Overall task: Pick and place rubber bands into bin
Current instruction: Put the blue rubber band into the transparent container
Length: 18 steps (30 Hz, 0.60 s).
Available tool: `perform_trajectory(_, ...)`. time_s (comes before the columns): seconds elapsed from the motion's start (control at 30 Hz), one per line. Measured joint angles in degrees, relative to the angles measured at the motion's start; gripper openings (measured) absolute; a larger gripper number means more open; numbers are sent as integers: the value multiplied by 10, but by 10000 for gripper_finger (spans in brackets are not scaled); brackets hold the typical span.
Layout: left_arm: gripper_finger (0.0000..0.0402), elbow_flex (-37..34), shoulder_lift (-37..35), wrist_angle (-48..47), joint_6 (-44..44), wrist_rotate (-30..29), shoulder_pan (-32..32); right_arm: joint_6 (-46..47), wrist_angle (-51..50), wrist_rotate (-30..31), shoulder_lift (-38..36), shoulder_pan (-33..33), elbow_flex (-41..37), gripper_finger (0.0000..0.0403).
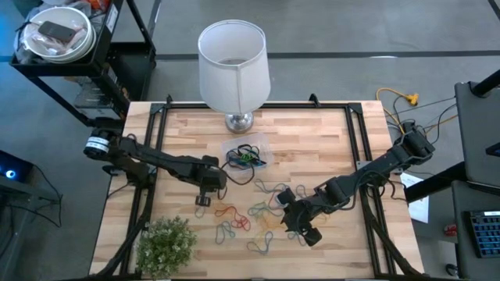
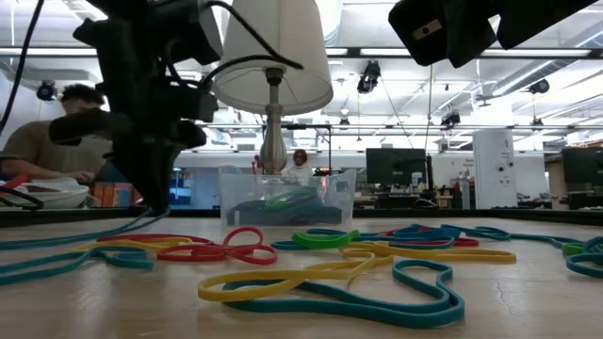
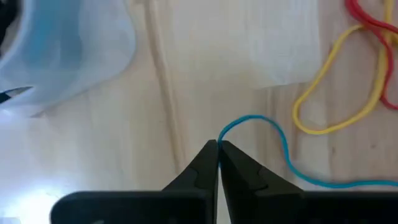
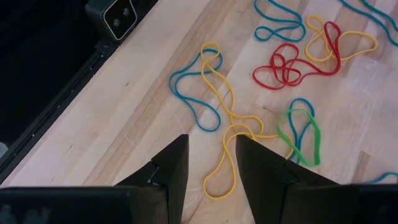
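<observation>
Many coloured rubber bands (image 1: 242, 218) lie loose on the wooden table, between my two grippers. The bin (image 1: 246, 156), a small see-through tub with some bands inside, stands in front of the lamp's foot and also shows in the low view (image 2: 287, 198). My left gripper (image 3: 218, 146) is just left of the bin's near side and points steeply down. It is shut on a blue rubber band (image 3: 283, 146). My right gripper (image 4: 211, 146) hangs open above a yellow band (image 4: 227, 121) near the table's front, touching nothing. My left gripper pinches the blue band at the bend of its loop (image 3: 227, 129), between its two fingertips. The fingers come from above, pointing steeply down. The pinched end is raised. The band arcs away slack, and its other part (image 3: 336, 184) lies on the table.
A white-shaded lamp (image 1: 233, 66) stands at the table's far middle, behind the bin. A small green plant (image 1: 166, 246) sits at the near left corner. A black frame (image 1: 148, 156) runs along the table's edges. People sit in the room beyond the table (image 2: 57, 141).
</observation>
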Motion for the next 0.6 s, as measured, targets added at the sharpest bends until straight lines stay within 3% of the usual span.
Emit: perform_trajectory(0.6,0,17,-40,24,14,-21,-5,1,3,0,0,0,-3,127)
